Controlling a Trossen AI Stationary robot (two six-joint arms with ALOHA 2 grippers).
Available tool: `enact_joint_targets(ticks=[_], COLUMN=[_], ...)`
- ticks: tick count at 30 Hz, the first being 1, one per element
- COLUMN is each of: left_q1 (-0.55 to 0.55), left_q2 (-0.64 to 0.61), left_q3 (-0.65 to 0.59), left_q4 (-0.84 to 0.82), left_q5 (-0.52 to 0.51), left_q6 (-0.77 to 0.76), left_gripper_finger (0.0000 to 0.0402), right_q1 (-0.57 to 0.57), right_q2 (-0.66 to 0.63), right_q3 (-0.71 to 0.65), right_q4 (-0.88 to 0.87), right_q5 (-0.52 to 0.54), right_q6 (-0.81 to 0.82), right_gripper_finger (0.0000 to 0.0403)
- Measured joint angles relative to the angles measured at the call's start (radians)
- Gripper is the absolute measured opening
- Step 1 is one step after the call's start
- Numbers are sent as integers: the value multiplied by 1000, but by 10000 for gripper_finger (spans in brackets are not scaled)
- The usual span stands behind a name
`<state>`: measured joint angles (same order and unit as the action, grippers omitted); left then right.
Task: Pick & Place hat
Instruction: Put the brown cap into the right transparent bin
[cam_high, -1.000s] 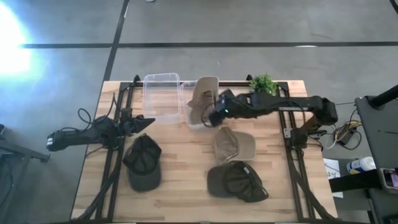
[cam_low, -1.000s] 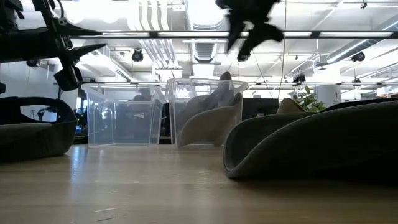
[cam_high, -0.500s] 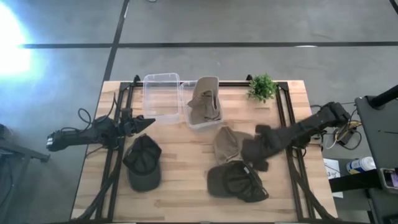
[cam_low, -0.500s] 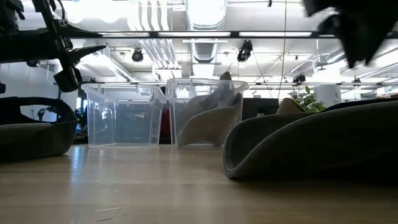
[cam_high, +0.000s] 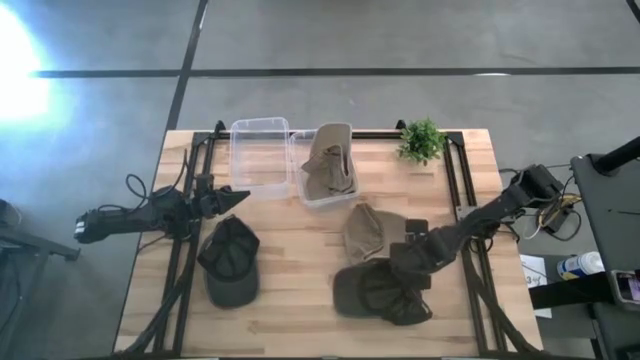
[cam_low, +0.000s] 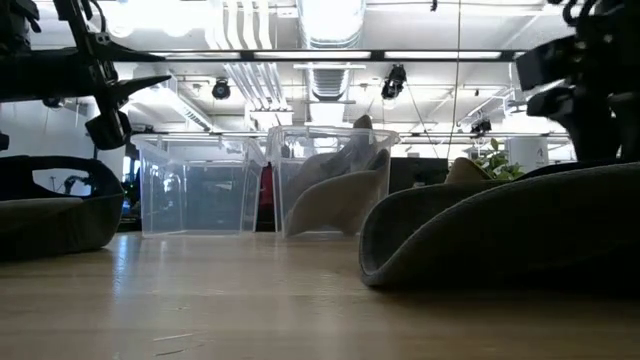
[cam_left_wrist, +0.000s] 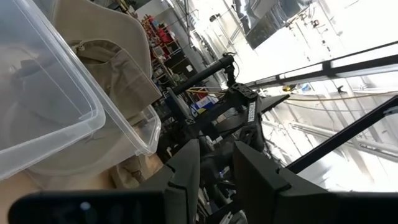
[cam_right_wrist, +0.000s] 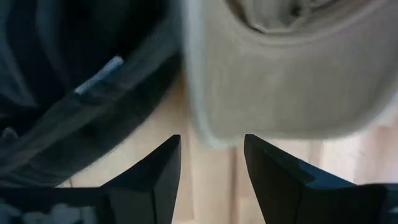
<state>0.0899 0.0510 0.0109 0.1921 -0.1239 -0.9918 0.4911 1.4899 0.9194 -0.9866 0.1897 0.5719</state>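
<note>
My right gripper (cam_high: 405, 262) is open and empty. It hangs over the strip of bare wood between a tan cap (cam_high: 375, 232) and a dark olive cap (cam_high: 380, 292), both lying on the table. In the right wrist view my gripper (cam_right_wrist: 211, 155) stands before the tan cap's brim (cam_right_wrist: 280, 81), with the dark cap (cam_right_wrist: 74, 93) beside it. A second tan cap (cam_high: 328, 165) lies in a clear bin (cam_high: 312, 198). Another dark cap (cam_high: 230, 262) lies at the near left. My left gripper (cam_high: 238, 197) waits at the left, a little open and empty.
An empty clear bin (cam_high: 262, 155) stands left of the filled one at the far middle. A small green plant (cam_high: 422, 138) stands at the far right. Black frame rails (cam_high: 462, 200) run along both sides of the table. Bare wood lies in the near middle.
My right gripper has swung from above the bin with the tan cap toward the table's near right, and has come down low between the loose tan cap and the dark cap. The caps and my left arm have stayed still.
</note>
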Motion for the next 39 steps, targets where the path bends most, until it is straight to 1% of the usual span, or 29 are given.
enact_joint_targets(ticks=[7,11,16,21,23,25,29,32,36,39], left_q1=[0,0,0,0,0,0,0,0,0,0], left_q2=[0,0,0,1,1,1,1,4,9,13], left_q3=[0,0,0,0,0,0,0,0,0,0], left_q4=[0,0,-1,-13,-16,-16,-18,-24,-44,-54], left_q5=[-20,-51,-58,-58,-58,-58,-58,-58,-61,-79], left_q6=[-6,-6,-7,-7,-8,-14,-32,-35,-35,-36], left_gripper_finger=[92,92,92,92,92,92,92,92,92,92], right_q1=[-5,-24,-58,-95,-112,-118,-120,-125,-144,-149], right_q2=[0,15,65,125,145,151,138,120,77,19], right_q3=[-68,-110,-141,-139,-126,-111,-83,-46,27,99], right_q4=[161,262,304,351,360,363,361,328,257,215], right_q5=[-6,-3,-3,45,39,45,62,67,1,-31], right_q6=[-103,-139,-141,-177,-182,-182,-174,-113,7,38], right_gripper_finger=[171,171,171,167,156,135,70,23,15,14])
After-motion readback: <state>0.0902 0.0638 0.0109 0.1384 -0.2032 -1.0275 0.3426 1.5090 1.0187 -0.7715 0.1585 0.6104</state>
